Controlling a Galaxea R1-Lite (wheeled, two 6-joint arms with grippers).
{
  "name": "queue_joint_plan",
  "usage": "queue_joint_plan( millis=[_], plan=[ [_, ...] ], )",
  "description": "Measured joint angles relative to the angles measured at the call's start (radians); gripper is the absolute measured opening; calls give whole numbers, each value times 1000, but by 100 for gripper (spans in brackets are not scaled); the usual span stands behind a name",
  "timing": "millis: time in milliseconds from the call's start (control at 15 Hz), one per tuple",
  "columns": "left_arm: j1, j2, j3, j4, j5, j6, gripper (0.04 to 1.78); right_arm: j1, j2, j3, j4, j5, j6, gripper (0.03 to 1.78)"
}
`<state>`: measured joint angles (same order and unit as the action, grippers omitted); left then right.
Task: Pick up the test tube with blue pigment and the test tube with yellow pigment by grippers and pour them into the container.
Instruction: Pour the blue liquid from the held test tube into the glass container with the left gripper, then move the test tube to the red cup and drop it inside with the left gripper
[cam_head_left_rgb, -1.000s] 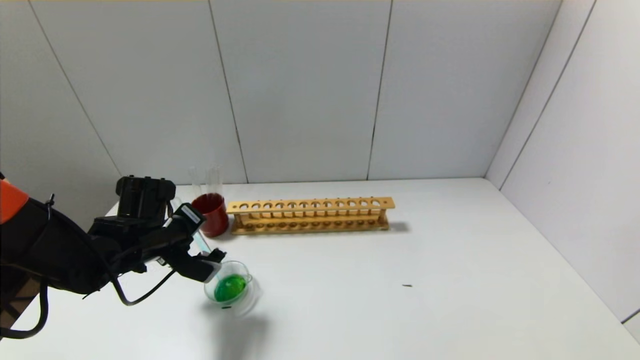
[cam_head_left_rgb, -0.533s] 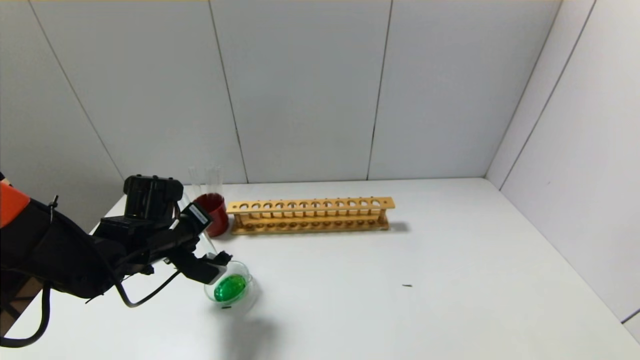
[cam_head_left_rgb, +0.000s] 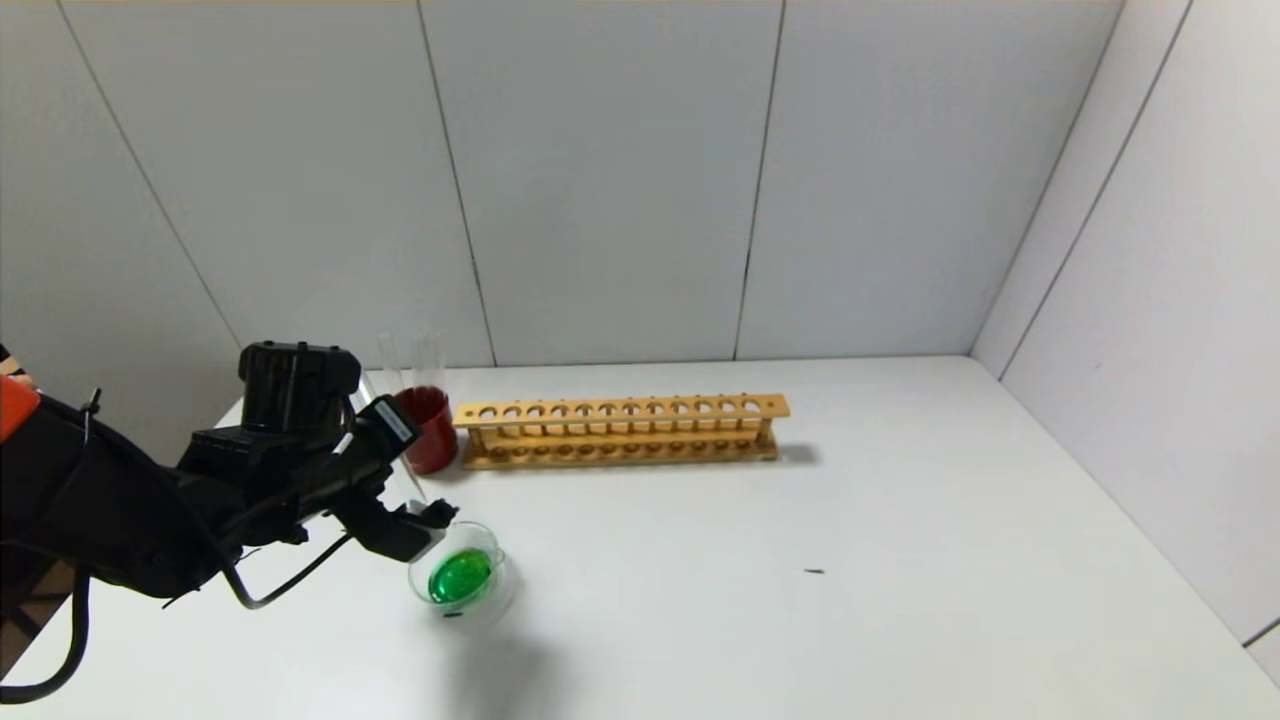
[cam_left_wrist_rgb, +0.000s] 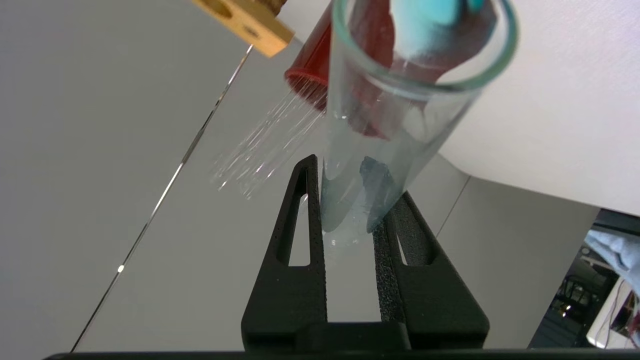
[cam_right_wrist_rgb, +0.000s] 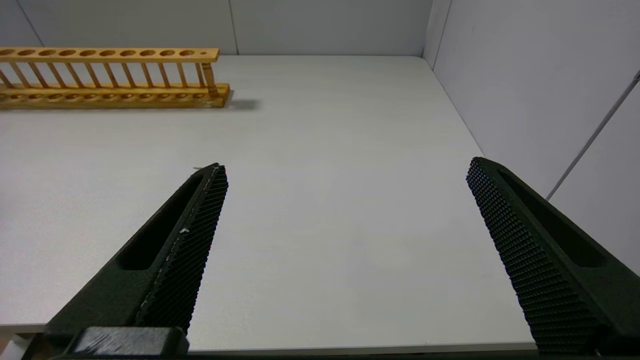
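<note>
My left gripper (cam_head_left_rgb: 434, 514) is shut on a slim clear test tube (cam_head_left_rgb: 398, 462) that slants down with its mouth just over the rim of the container (cam_head_left_rgb: 500, 566), a small glass dish holding green liquid. In the left wrist view the black fingers (cam_left_wrist_rgb: 312, 210) clamp the tube (cam_left_wrist_rgb: 390, 125) near its round end, and the glass shows bright teal liquid at its mouth. No tube with yellow pigment is in view. My right gripper (cam_right_wrist_rgb: 347, 167) hangs open over bare table at the right side and is out of the head view.
A dark red cup (cam_head_left_rgb: 425, 430) with two clear tubes (cam_head_left_rgb: 428, 358) stands just behind the dish. Right of it lies a long wooden tube rack (cam_head_left_rgb: 620, 430). A small dark speck (cam_head_left_rgb: 815, 571) lies on the white table. Grey walls close the back and right.
The teal liquid seen in the tilted tube a second ago is mostly gone from it. The left wrist has lifted slightly; the dish now stands still.
</note>
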<state>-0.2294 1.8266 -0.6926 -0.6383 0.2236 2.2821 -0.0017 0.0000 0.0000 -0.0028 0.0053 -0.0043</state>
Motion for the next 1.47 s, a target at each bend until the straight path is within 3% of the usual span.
queue_joint_plan(
  millis=[800,1067,1267,1467],
  plan=[
    [-16,-37,-1,-24,5,-8,32,0,0,0,0,0,0,175],
    [-15,-77,-27,-27,72,-393,32,0,0,0,0,0,0,175],
    [-20,-81,-119,34,141,-837,32,0,0,0,0,0,0,175],
    [-27,-66,-252,153,106,-1311,32,0,0,0,0,0,0,175]
  ],
)
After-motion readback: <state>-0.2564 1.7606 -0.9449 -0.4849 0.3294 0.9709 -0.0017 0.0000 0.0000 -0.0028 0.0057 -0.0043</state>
